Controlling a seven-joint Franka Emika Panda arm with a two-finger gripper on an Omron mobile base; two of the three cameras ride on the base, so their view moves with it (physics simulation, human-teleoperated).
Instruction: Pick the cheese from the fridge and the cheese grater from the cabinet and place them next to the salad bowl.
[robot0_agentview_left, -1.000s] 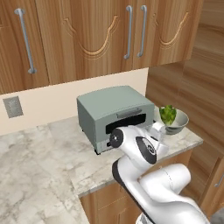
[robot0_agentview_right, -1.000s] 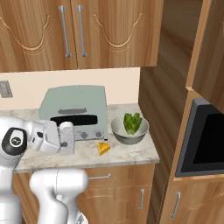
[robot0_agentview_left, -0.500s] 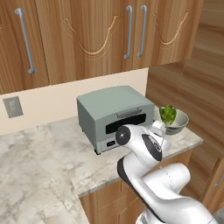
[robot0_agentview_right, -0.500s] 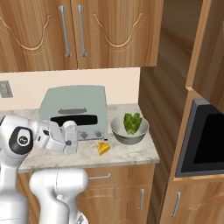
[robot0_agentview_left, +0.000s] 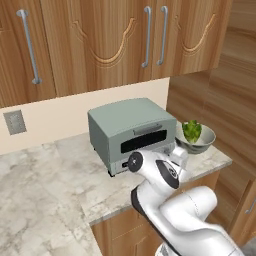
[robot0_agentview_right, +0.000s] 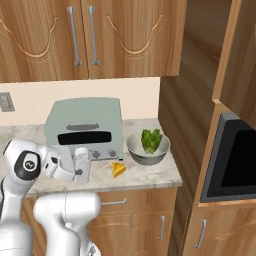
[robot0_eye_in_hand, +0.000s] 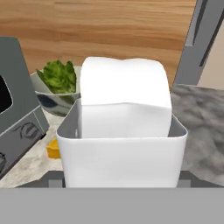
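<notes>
— Silver-white, that box by the arm: is it the cheese grater (robot0_agentview_right: 82, 163)?

— Yes. It is held upright above the marble bench (robot0_agentview_right: 150, 172), long axis vertical, handle at the top, just in front of the toaster oven (robot0_agentview_right: 85, 126).

— And the tool (robot0_agentview_right: 79, 165)?

— Right at the grater, coming in from the left in the right base view. From the hand camera the grater (robot0_eye_in_hand: 124, 131) sits square between the tips, very close. The jaws stand wide, holding it.

— Where's the cheese (robot0_agentview_right: 118, 170)?

— On the bench, a small yellow wedge just right of the grater and just in front of the salad bowl (robot0_agentview_right: 148, 147), apart from both.

— Anything crowding it?

— The toaster oven directly behind, and the bowl beyond the cheese toward the brown side panel. In the left base view the arm's white elbow covers most of the grater.
</notes>
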